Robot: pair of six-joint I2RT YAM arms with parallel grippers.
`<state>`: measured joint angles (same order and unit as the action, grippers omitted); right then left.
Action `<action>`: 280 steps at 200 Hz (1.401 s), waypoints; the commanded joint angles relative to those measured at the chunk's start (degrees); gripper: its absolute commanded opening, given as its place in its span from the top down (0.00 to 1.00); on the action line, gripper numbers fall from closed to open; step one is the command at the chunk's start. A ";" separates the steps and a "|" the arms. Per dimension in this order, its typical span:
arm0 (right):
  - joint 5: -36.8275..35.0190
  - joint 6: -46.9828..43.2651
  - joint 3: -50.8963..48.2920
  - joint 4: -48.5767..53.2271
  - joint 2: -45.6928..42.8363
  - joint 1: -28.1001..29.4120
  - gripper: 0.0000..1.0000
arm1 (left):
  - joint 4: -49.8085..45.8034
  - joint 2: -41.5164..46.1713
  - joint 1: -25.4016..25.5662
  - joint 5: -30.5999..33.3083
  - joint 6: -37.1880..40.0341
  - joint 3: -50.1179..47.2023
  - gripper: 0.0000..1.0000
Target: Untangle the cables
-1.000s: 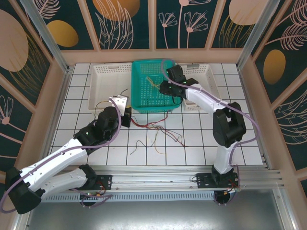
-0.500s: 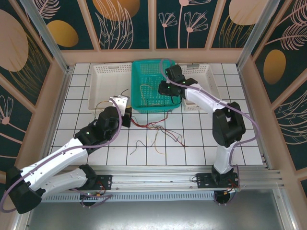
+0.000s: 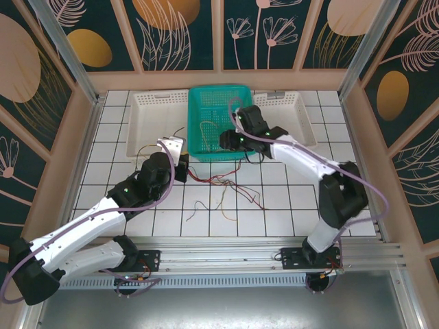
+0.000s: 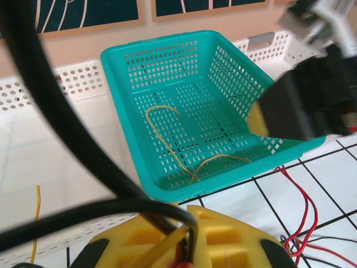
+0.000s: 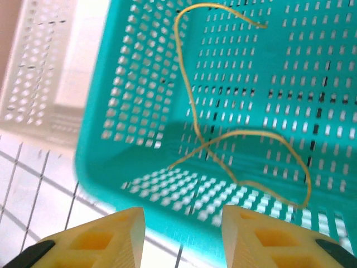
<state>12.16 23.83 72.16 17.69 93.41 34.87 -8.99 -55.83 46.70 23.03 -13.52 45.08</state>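
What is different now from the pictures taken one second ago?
The right gripper let the yellow cable drop into the teal basket and drew back to the basket's near edge, jaws open. The left gripper stayed shut on the cables on the table, which did not move.

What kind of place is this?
Probably a robot practice booth: white left robot arm and white right robot arm at a white gridded tabletop, walled by dark flower-patterned panels.

The top camera is looking down from behind; both wrist cameras are closely facing the teal perforated plastic basket [image 3: 212, 90].
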 commanded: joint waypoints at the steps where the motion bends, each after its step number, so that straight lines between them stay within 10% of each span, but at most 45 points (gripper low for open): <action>1: 2.64 0.35 -7.73 -3.43 -7.95 1.81 0.59 | 1.23 -1.07 -0.32 1.70 -0.65 0.68 1.00; 73: -0.23 6.62 -34.79 -13.96 -25.72 15.48 0.56 | 1.42 -0.52 -0.30 -0.02 -3.34 1.58 1.00; 199: -11.73 15.17 -40.96 -34.00 -9.89 20.24 0.58 | 7.50 7.67 -0.29 -6.18 -4.30 -2.12 1.00; 280: -16.77 15.79 -41.23 -33.51 -9.50 20.41 1.00 | 7.86 10.26 -0.32 -4.63 -3.64 -2.87 1.00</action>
<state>-0.45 39.13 31.22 -15.38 87.00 54.87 -3.60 -46.74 46.70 17.80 -17.02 42.30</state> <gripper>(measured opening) 0.055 0.076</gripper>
